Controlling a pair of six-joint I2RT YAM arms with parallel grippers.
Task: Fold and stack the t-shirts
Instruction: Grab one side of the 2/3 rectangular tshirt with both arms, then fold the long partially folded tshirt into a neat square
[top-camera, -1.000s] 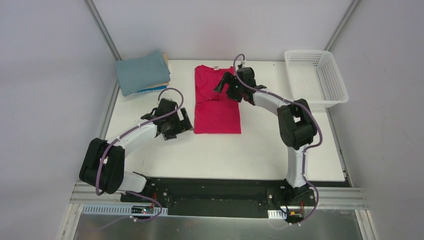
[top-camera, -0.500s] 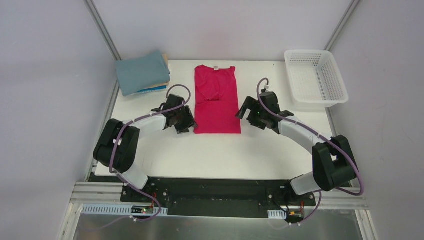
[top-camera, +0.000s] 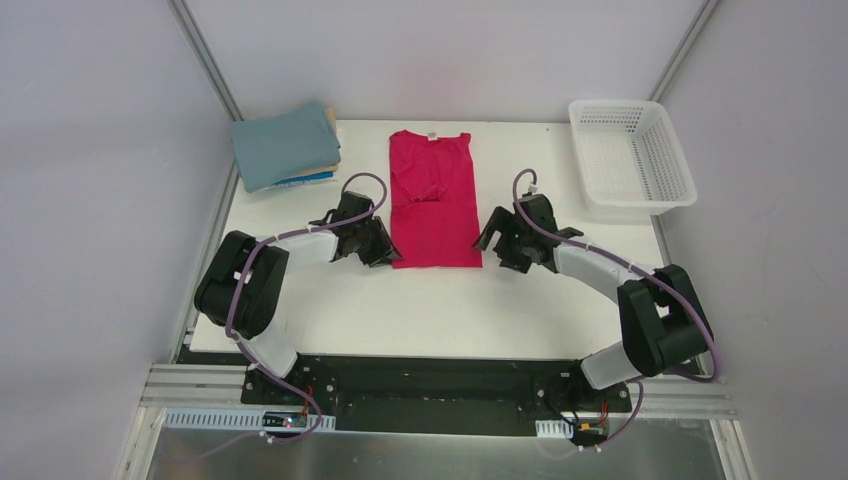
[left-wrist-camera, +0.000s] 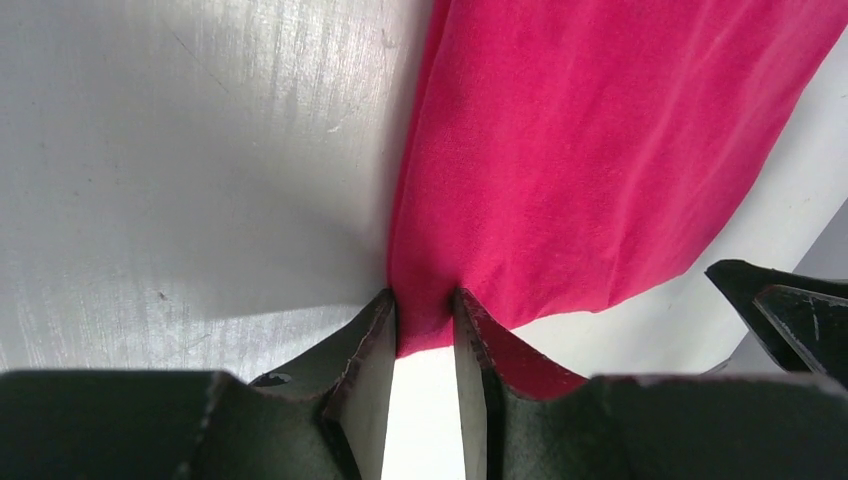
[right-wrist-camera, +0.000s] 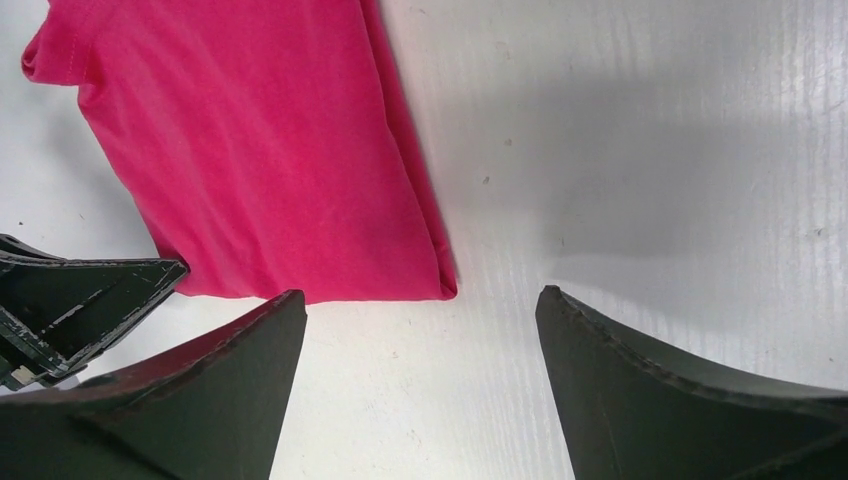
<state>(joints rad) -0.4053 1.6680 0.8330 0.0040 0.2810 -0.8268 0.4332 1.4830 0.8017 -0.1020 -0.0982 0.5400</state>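
The crimson-pink t-shirt (top-camera: 432, 200), folded into a long strip, is laid flat at the centre of the tabletop (top-camera: 450, 310). Its lower left corner lies between the nearly closed jaws of the left gripper (left-wrist-camera: 425, 305). The jaws of the right gripper (right-wrist-camera: 420, 293) are held wide apart astride the lower right corner. A stack of folded t-shirts (top-camera: 285, 148) is seen at the upper left, a white mesh basket (top-camera: 630, 150) at the upper right.

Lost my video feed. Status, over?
Left gripper closing on pink t-shirt, near left corner. Right gripper open at near right corner. Folded stack, basket well clear.
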